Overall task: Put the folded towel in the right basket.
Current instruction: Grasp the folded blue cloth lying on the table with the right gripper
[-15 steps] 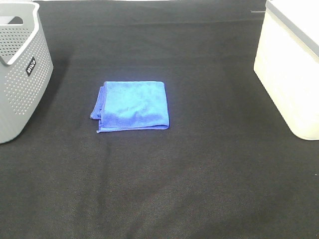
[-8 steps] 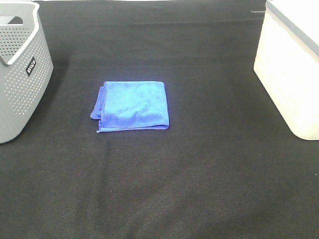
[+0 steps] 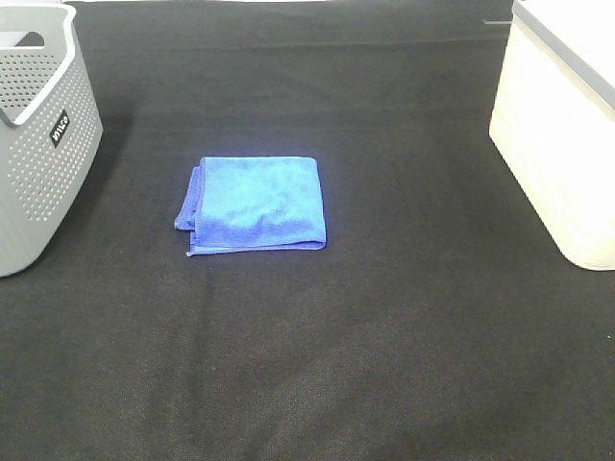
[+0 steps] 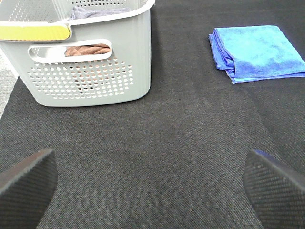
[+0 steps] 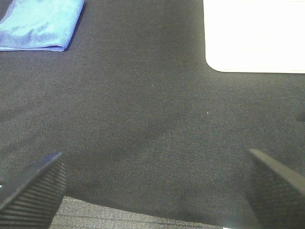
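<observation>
One black table (image 3: 384, 346) carries everything. At its right edge stands the white right basket (image 3: 557, 144), cut off by the frame, its inside hidden. At the left edge stands the grey perforated left basket (image 3: 43, 154), a brown cloth (image 4: 88, 49) showing through its handle slot. Between them, left of the middle and well apart from both, the blue towel (image 3: 258, 204) lies flat and folded, its loose layered edges toward the left basket.

Neither arm shows in the high view. Our left gripper (image 4: 151, 188) hangs over bare table on the near side of the left basket, jaws spread wide with nothing between them. Our right gripper (image 5: 152, 188) is likewise spread and empty, with the towel to its far left and the right basket to its far right.

We judge the task at its very start: the reach for the towel is not yet begun. The next move calls for one gripper to come down over the towel and pinch through all its layers, so the fold holds on the lift. The carry then runs rightward and must clear the right basket's tall wall before release. The right arm seems better placed for the drop, though it would have to reach across the middle for the pick.
</observation>
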`<action>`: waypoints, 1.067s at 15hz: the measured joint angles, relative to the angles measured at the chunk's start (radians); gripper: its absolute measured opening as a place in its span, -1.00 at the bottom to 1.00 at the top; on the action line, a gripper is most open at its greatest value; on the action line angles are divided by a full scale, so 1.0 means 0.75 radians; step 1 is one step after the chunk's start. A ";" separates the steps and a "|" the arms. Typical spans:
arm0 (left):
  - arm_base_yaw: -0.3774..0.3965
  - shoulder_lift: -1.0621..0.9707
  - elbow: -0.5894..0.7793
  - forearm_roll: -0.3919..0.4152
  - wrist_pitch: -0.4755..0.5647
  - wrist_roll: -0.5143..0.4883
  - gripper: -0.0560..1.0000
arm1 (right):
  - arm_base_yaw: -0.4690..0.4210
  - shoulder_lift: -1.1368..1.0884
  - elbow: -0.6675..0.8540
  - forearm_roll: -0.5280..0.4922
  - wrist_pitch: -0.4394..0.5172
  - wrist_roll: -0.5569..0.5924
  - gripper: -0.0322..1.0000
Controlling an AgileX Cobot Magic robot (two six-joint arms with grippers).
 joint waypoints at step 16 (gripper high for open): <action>0.000 0.000 0.000 -0.003 0.000 -0.003 0.98 | 0.000 0.000 0.000 0.000 0.000 0.000 0.94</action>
